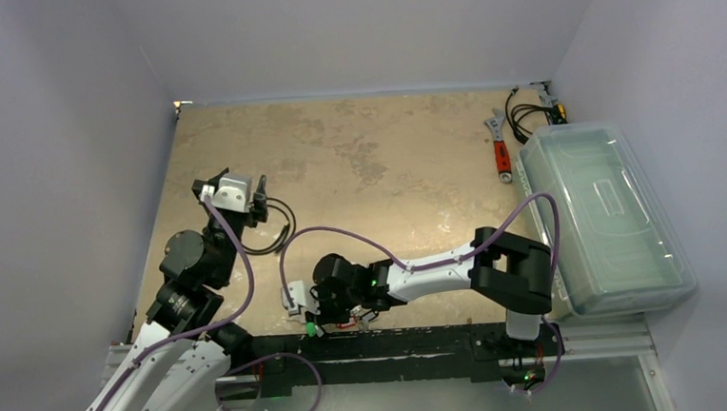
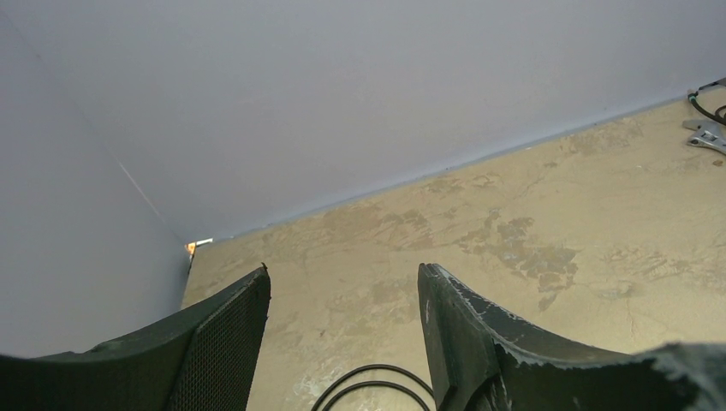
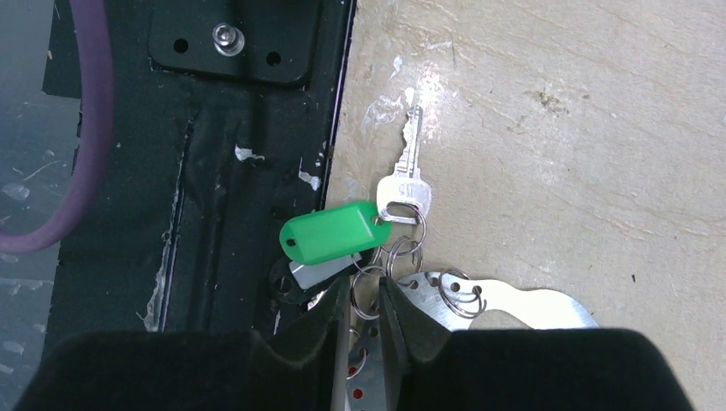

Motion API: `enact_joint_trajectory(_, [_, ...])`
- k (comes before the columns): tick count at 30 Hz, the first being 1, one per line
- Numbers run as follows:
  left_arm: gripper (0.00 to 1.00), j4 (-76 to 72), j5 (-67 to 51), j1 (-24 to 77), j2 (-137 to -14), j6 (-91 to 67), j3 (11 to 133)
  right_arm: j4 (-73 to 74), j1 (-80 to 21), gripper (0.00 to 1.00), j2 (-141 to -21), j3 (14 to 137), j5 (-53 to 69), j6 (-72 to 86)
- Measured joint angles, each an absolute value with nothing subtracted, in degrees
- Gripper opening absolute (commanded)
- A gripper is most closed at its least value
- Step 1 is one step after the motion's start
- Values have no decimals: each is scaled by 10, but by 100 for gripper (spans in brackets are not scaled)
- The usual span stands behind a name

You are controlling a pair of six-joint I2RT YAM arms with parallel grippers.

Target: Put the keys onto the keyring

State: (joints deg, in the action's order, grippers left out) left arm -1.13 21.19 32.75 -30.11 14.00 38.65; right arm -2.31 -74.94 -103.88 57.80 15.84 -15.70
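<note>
The right gripper (image 3: pixel 365 293) stands narrow around a split ring (image 3: pixel 366 276) (grip unclear); it should pinch squarely, leaving the key (image 3: pixel 405 181) at twelve o'clock free.

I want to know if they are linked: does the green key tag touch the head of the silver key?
Touching. The right wrist view shows the end of the green key tag overlapping the lower corner of the head of the silver key, with no gap.

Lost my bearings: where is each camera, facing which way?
Top external: above, behind the bases, looking down on the table; both arms show.
Left wrist: looks past the left hand across the table to the far wall.
Right wrist: looks down past the right hand at the green tag and keyring.
Shared: the green tag, in top and right wrist.
</note>
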Motion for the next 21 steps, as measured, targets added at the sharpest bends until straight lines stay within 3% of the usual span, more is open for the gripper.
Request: enact_joint_trajectory(21, [63,-11,210,327,-302,139,387,-69,-749,20,-1035,576,140,-144])
